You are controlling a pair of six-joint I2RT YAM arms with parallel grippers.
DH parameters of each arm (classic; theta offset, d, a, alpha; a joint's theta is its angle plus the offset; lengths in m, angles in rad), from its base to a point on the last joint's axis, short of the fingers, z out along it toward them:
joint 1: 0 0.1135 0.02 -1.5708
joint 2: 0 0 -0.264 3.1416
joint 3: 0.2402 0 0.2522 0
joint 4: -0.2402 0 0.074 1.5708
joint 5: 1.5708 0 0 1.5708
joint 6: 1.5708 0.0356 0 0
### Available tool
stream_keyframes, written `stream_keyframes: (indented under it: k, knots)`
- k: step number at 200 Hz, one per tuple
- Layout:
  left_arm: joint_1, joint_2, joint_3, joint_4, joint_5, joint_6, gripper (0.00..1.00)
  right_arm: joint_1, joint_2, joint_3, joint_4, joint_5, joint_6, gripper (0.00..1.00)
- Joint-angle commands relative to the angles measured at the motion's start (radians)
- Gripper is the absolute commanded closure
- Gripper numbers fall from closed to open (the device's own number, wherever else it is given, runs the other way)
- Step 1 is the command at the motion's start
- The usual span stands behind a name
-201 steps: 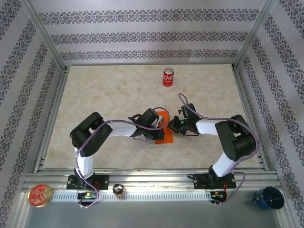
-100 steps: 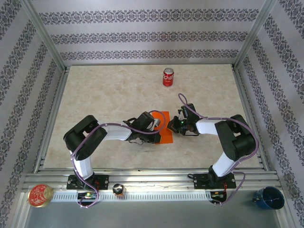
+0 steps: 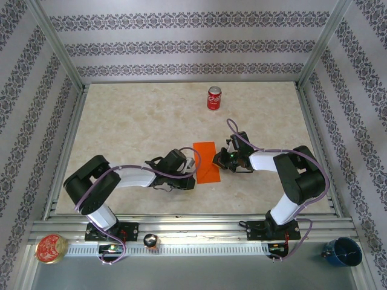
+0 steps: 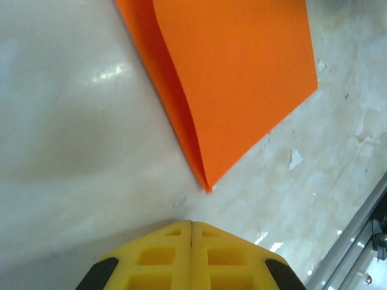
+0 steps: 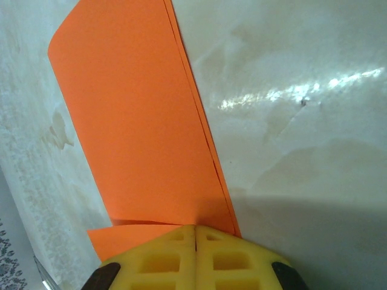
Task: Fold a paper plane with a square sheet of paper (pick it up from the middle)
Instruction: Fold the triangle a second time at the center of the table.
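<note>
**Near ledge.** A round red-and-gold tin (image 3: 50, 248) sits at the left end with its lid on, so its contents are hidden. A blue cup (image 3: 358, 252) sits at the right end. Its inside is dark, and what it holds, if anything, cannot be made out.

**Mid-table.** The square sheet of paper (image 3: 207, 161) lies on the marble-patterned table (image 3: 133, 121) between the two arms, doubled over into a narrow rectangle. The left wrist view shows the upper layer lifting slightly off the lower one along one long side. In the right wrist view the long edges do not quite coincide, and a strip of the lower layer shows near the fingertips.

The left gripper (image 4: 191, 225) has its jaws pressed together on nothing. It points at the sheet's near corner, just beside it but apart. The right gripper (image 5: 195, 229) also has its jaws together, with its tip over the sheet's right edge. Whether it presses the paper down cannot be told.

**Step in hand (judged).** The centre fold is laid but not yet sharply creased.

**Next move (judged).** The fold calls for one arm to pin the sheet while a closed tip is drawn along the fold line. The edges should be squared first, because thin paper slides easily on the glossy top.

**Far table.** A red soda can (image 3: 214, 97) stands upright, well apart from the work. Whether it is full cannot be seen.
</note>
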Motion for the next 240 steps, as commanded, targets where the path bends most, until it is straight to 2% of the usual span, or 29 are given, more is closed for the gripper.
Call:
stream_keyframes:
  k: [1, 30, 50, 96, 136, 204, 240]
  knots:
    - [-0.004, -0.080, 0.008, -0.006, -0.041, -0.011, 0.96, -0.006, 0.035, -0.031, -0.117, 0.074, -0.012, 1.00]
    - [0.001, -0.084, 0.079, 0.021, -0.071, -0.001, 0.97, -0.006, 0.027, -0.033, -0.115, 0.073, -0.010, 1.00]
    - [0.008, -0.004, 0.170, 0.023, -0.040, 0.000, 0.97, -0.006, 0.030, -0.033, -0.111, 0.066, -0.007, 1.00]
    - [0.014, 0.162, 0.269, -0.019, -0.086, 0.020, 0.99, -0.006, 0.030, -0.028, -0.108, 0.056, -0.008, 1.00]
    - [0.019, 0.222, 0.243, -0.054, -0.099, 0.064, 1.00, -0.006, 0.012, -0.023, -0.093, 0.018, -0.028, 1.00]
    - [0.019, 0.221, 0.136, 0.003, -0.092, 0.041, 1.00, 0.031, -0.111, -0.004, -0.086, -0.042, -0.063, 1.00]
    - [0.019, 0.219, 0.135, 0.001, -0.092, 0.048, 1.00, 0.084, -0.048, 0.001, -0.060, -0.076, -0.062, 1.00]
